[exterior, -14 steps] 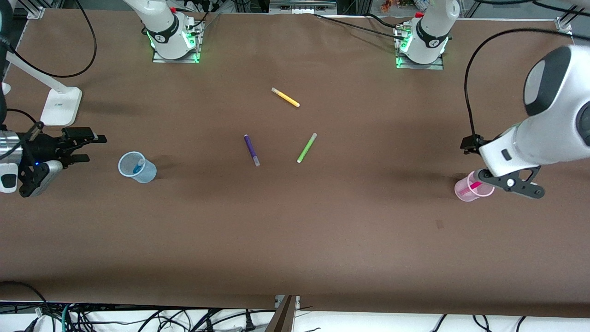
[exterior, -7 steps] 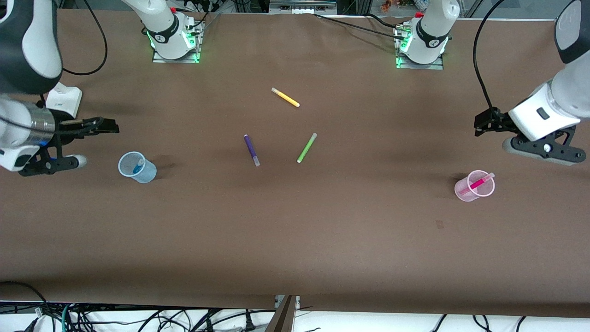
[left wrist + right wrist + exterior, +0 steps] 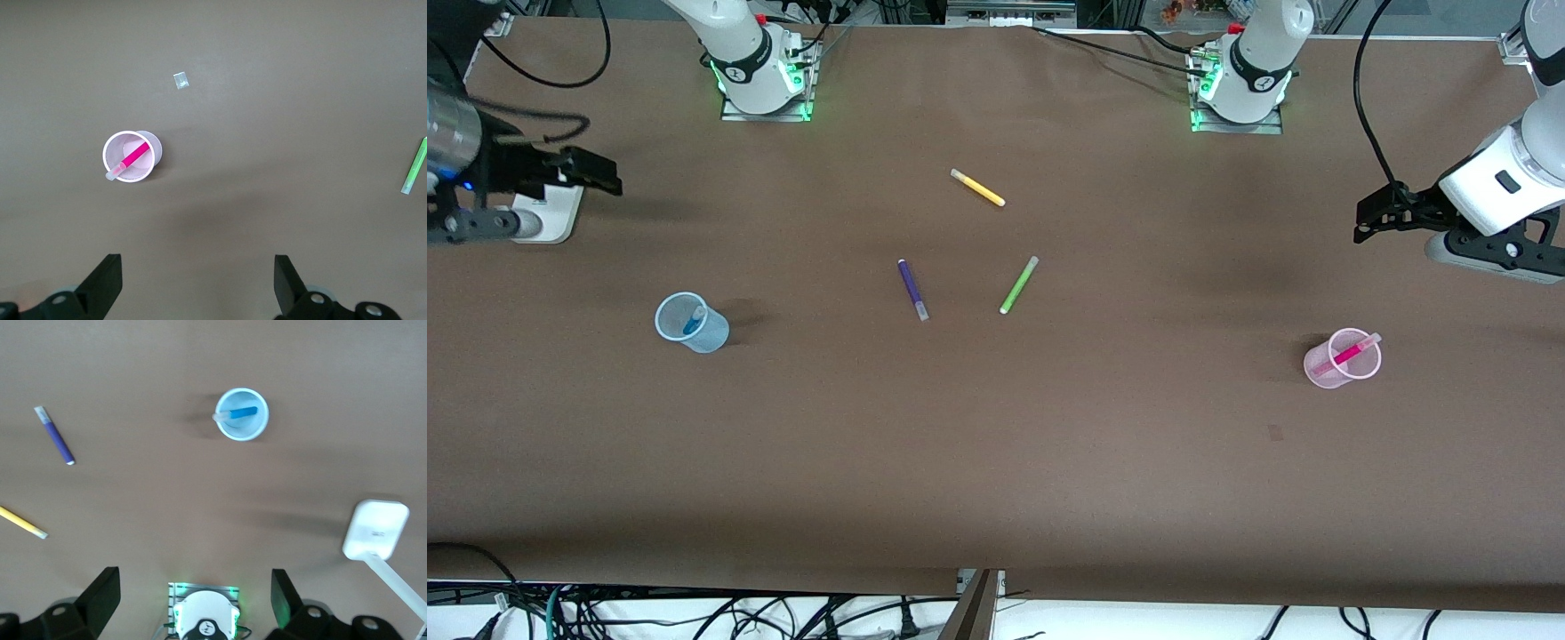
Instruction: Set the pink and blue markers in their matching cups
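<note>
The light blue cup (image 3: 691, 323) stands toward the right arm's end of the table with the blue marker (image 3: 692, 324) leaning inside it. Both show in the right wrist view, the cup (image 3: 257, 425) and the marker (image 3: 238, 413). The light pink cup (image 3: 1327, 373) stands toward the left arm's end and holds the pink marker (image 3: 1349, 352). The left wrist view shows that cup (image 3: 152, 148) and marker (image 3: 131, 159) too. My left gripper (image 3: 1362, 222) (image 3: 197, 280) is open and empty, up in the air off to the side of the pink cup. My right gripper (image 3: 609, 173) (image 3: 193, 600) is open and empty, over the table's end.
A purple pen (image 3: 912, 289), a green pen (image 3: 1018, 284) and a yellow pen (image 3: 977, 188) lie mid-table. A white stand base (image 3: 559, 218) sits under my right gripper. A small pale scrap (image 3: 180, 81) lies near the pink cup.
Both arms have risen and drawn away from the cups toward the table's ends. The left gripper, over the pink cup a second ago, has left it. The markers stay in their cups.
</note>
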Motion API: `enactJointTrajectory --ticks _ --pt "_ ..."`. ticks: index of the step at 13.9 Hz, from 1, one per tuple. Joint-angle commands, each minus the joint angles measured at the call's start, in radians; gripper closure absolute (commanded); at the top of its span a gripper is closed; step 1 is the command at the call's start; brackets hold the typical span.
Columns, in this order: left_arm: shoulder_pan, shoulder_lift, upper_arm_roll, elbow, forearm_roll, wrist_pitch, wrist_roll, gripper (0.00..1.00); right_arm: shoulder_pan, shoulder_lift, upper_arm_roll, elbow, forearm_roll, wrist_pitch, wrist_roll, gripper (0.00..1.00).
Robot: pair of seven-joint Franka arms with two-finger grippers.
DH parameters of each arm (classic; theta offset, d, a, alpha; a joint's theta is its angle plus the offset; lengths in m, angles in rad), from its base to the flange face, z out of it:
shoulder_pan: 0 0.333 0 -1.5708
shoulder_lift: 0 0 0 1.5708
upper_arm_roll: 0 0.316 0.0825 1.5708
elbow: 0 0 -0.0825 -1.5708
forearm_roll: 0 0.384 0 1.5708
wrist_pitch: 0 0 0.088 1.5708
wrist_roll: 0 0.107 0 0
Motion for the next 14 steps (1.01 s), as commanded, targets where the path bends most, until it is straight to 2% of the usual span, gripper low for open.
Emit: enactJointTrajectory --ticks 1,4,9,14 --pt "0.001 -0.024 0.004 -0.024 -0.026 0.013 0.025 0.0 -0.012 -0.126 0.012 -0.126 -0.027 0.037 0.01 0.0" --pt "0.001 -0.024 -0.002 -0.025 -0.025 0.01 0.025 0.0 -0.012 -0.133 0.011 -0.127 -0.035 0.041 -0.049 0.0" --pt "0.001 -0.023 0.0 -0.022 -0.02 0.007 0.025 0.0 -0.012 -0.092 -0.034 -0.088 -0.024 0.031 -0.059 0.0" --pt "0.001 -0.023 0.0 -0.022 -0.019 0.004 0.025 0.0 -0.015 -0.087 -0.035 -0.078 -0.023 0.032 -0.054 0.0"
